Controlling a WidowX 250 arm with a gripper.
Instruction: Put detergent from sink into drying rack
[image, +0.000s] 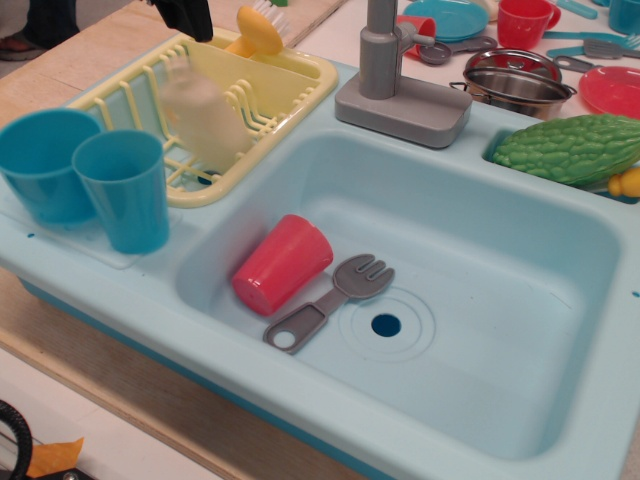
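Note:
The cream-beige detergent (203, 108) is a motion-blurred shape inside the pale yellow drying rack (285, 70), over its upright prongs. It is apart from my gripper (186, 18), which shows only as a dark shape at the top edge above the rack's back left and holds nothing. The light blue sink (520, 330) holds a red cup (281, 264) lying on its side and a grey fork (330, 300) next to the drain hole (386, 325). The grey faucet (395, 85) stands behind the basin.
Two blue cups (85, 180) stand left of the rack. A yellow brush (258, 30) rests at the rack's back. A green bitter gourd (570, 148) lies at the right. A metal pot (515, 82), red cup (522, 20) and plates sit behind.

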